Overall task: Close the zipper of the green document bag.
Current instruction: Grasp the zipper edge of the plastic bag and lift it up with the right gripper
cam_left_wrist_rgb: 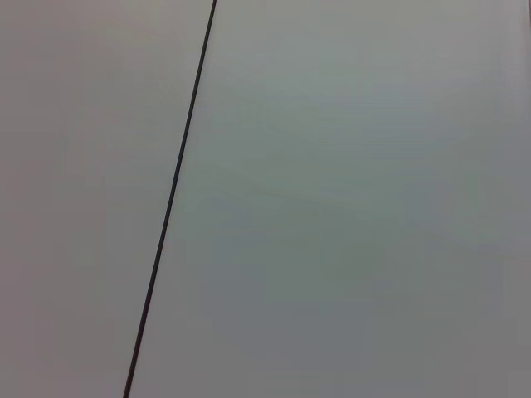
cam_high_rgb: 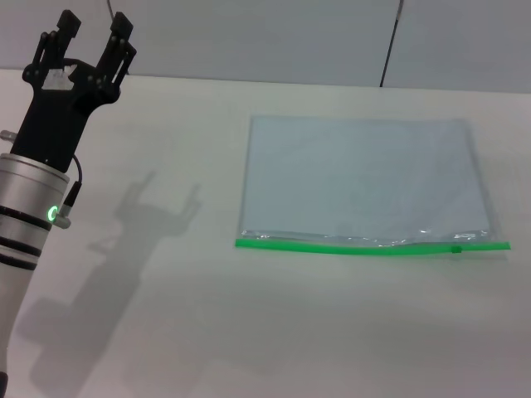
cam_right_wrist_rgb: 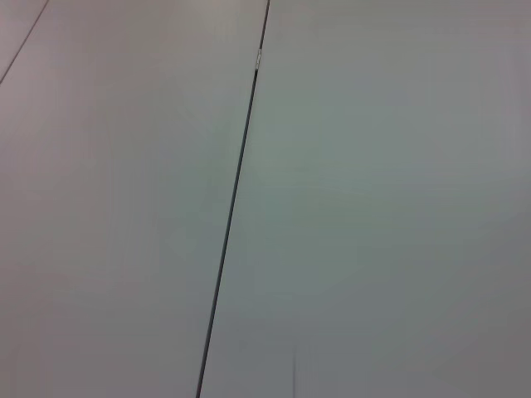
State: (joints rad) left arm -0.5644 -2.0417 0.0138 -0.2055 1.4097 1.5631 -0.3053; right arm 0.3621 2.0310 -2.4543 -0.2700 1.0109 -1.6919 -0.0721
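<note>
Nothing of the closing looks done yet: the green document bag [cam_high_rgb: 365, 178] lies flat on the white table [cam_high_rgb: 249, 332], at about three o'clock from the middle of the head view, with no gripper near it. The zipper [cam_high_rgb: 372, 245] runs along the bag's near long edge as a bright green strip, and its small slider tab [cam_high_rgb: 455, 248] sits close to the four o'clock end of that strip. The strip bows and ripples slightly just beside the slider, and whether the track is parted along its length cannot be told from here; judging by the slider's place, nearly the whole run toward the eight o'clock end is probably left to close. The left gripper [cam_high_rgb: 90, 33] is raised at ten o'clock in the head view, well apart from the bag, its two black fingers spread apart and holding nothing. The right gripper is not in sight. Both wrist views show only a pale wall panel with a dark seam. Nothing else rests on the table, so no obstacle stands between the left gripper and the zipper.
</note>
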